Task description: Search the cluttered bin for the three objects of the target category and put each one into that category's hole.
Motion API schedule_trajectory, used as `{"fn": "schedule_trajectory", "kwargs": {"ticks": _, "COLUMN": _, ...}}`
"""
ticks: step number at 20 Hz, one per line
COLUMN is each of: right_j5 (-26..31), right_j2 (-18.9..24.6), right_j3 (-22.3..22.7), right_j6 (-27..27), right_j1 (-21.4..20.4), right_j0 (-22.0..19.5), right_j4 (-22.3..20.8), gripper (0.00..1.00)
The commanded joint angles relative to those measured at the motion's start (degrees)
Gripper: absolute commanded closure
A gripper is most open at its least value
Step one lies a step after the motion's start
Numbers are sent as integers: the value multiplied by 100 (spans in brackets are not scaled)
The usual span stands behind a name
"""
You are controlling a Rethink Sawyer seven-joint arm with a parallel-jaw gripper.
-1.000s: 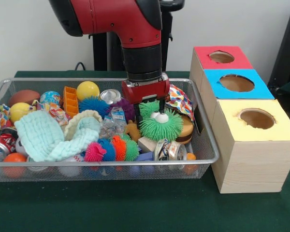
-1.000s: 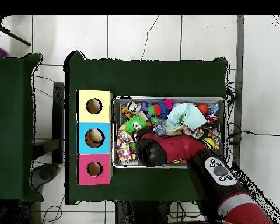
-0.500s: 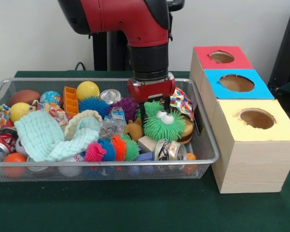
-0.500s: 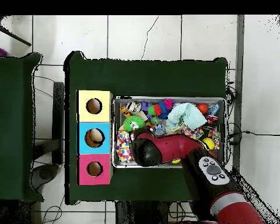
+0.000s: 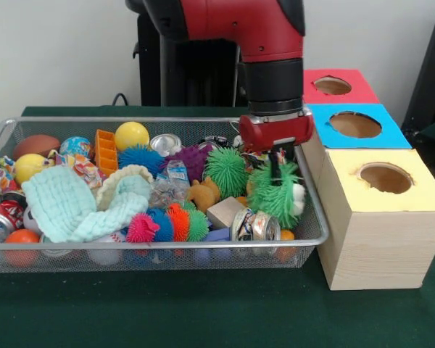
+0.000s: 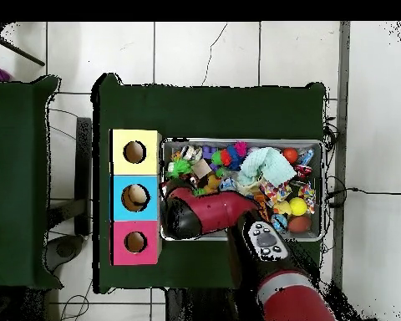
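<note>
My gripper is shut on a green spiky toy with googly eyes. The toy hangs inside the right end of the wire bin, close to the yellow box. Behind the yellow box stand the blue box and the red box, each with a round hole on top. A second green spiky ball lies in the bin, left of the gripper. In the overhead view the red arm covers the gripper and the bin's box-side end, beside the blue box.
The bin holds several toys: a mint cloth, a yellow ball, an orange block, a purple spiky ball, small spiky balls and a can. Green table lies in front.
The arm has swung right in the front view, lifting the googly-eyed green toy further towards the bin's right end near the boxes.
</note>
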Motion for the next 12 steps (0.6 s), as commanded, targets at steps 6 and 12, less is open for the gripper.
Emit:
{"fn": "schedule_trajectory", "kwargs": {"ticks": 6, "right_j5": -894, "right_j2": -582, "right_j3": 344, "right_j6": 1579, "right_j1": 431, "right_j0": 469, "right_j4": 941, "gripper": 100}}
{"fn": "schedule_trajectory", "kwargs": {"ticks": 12, "right_j5": -849, "right_j2": -542, "right_j3": 443, "right_j6": 1348, "right_j1": 347, "right_j0": 385, "right_j4": 1003, "gripper": 100}}
